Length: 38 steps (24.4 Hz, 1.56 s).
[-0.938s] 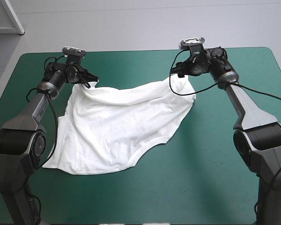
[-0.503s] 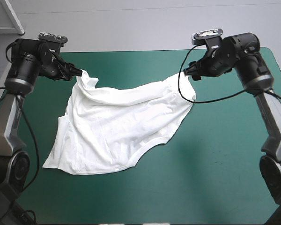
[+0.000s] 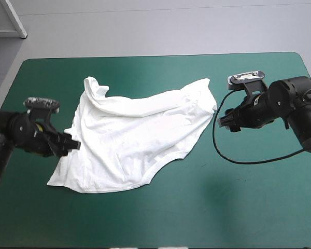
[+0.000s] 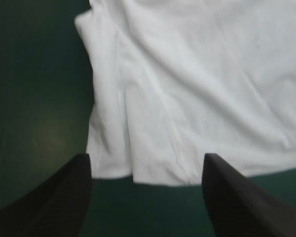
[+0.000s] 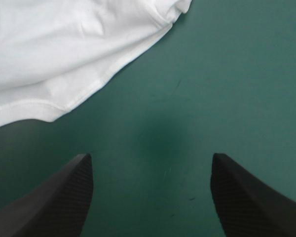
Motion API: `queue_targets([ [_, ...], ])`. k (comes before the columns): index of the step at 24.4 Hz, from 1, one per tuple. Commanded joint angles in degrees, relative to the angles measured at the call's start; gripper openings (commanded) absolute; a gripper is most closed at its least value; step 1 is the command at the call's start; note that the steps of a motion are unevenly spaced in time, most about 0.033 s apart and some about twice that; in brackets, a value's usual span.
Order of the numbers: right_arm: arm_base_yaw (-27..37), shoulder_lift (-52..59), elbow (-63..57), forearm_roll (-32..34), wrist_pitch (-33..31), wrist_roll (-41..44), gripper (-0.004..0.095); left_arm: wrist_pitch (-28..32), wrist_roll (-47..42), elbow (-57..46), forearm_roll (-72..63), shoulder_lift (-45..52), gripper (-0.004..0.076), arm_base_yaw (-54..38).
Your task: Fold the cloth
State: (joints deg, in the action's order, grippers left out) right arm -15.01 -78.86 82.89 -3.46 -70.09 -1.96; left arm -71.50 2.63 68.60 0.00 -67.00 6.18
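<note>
While the white short-sleeved T-shirt (image 3: 135,140) lies rumpled on the teal-green bench (image 3: 238,202), long axis lower left to upper right, the left end effector (image 3: 71,144) flanks its lower-left edge, the right end effector (image 3: 225,123) its upper-right corner, both open, empty.

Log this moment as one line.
T-shirt: spread, rumpled, on teal-green cover | left claw: open, at its left edge | right claw: open, over bare cover off its right edge | fold: not begun
</note>
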Motion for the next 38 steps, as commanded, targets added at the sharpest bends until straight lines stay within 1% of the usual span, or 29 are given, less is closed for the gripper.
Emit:
queue_targets([
  [1, 0.26, 2.30, -1.65, -0.32, 3.16, -0.59, 0.0633, -2.13, -1.17, -8.75, -0.35, 6.69, 0.0473, 0.26],
  [5, 0.26, 2.30, -3.32, -1.19, 5.26, -0.82, 0.0633, 1.67, -1.43, -18.78, -0.74, 9.40, 0.0474, 0.26],
  [10, 0.26, 2.30, -3.30, -1.44, 5.16, -1.07, 0.0633, 14.14, -1.60, -26.72, -3.90, 7.61, 0.0475, 0.26],
  [12, 0.26, 2.30, -3.30, -1.44, 4.64, -1.07, 0.0633, 18.51, -1.60, -29.38, -3.34, 3.70, 0.0475, 0.26],
  [16, 0.26, 2.30, -3.44, -1.44, 3.87, -1.18, 0.0633, 25.64, -1.60, -29.56, -2.51, -3.38, 0.0475, 0.26],
  [18, 0.26, 2.09, -4.26, -1.44, 3.99, -1.29, 0.0633, 28.05, -1.60, -29.56, -2.89, -8.19, 0.0475, 0.26],
  [19, 0.26, 2.09, -5.40, -1.59, 4.49, -1.29, 0.0633, 27.97, -1.60, -29.56, -3.21, -10.71, 0.0473, 0.26],
  [20, 0.26, 2.09, -6.78, -2.08, 5.93, -1.18, 0.0633, 27.80, -1.60, -29.56, -3.47, -12.72, 0.0445, 0.26],
  [22, 0.26, 1.83, -9.73, -3.88, 10.02, -1.08, 0.0633, 26.69, -1.60, -29.56, -4.45, -15.00, 0.0309, 0.26],
  [24, 0.26, 0.88, -11.90, -4.99, 14.22, -1.08, 0.0633, 26.70, -1.21, -29.56, -4.87, -15.52, 0.0158, 0.26],
  [26, 0.26, -2.35, -12.88, -5.91, 19.65, -1.08, 0.0633, 26.96, -1.10, -29.56, -4.17, -15.42, -0.0008, 0.26],
  [28, 0.26, -7.39, -11.99, -7.77, 24.16, -1.08, 0.0633, 27.33, -0.67, -29.56, -4.17, -15.42, -0.0006, 0.26],
  [30, 0.26, -10.77, -10.65, -8.71, 25.87, -1.08, 0.0633, 27.33, -0.67, -29.56, -4.17, -15.42, -0.0006, 0.26],
  [35, 0.26, -20.29, -5.26, -9.13, 26.49, -1.08, 0.0633, 27.33, -0.67, -29.56, -4.17, -15.42, -0.0006, 0.26],
  [38, 0.26, -26.55, 0.20, -9.13, 26.66, -1.08, 0.0632, 27.33, -0.67, -29.56, -4.17, -15.42, -0.0008, 0.26],
])
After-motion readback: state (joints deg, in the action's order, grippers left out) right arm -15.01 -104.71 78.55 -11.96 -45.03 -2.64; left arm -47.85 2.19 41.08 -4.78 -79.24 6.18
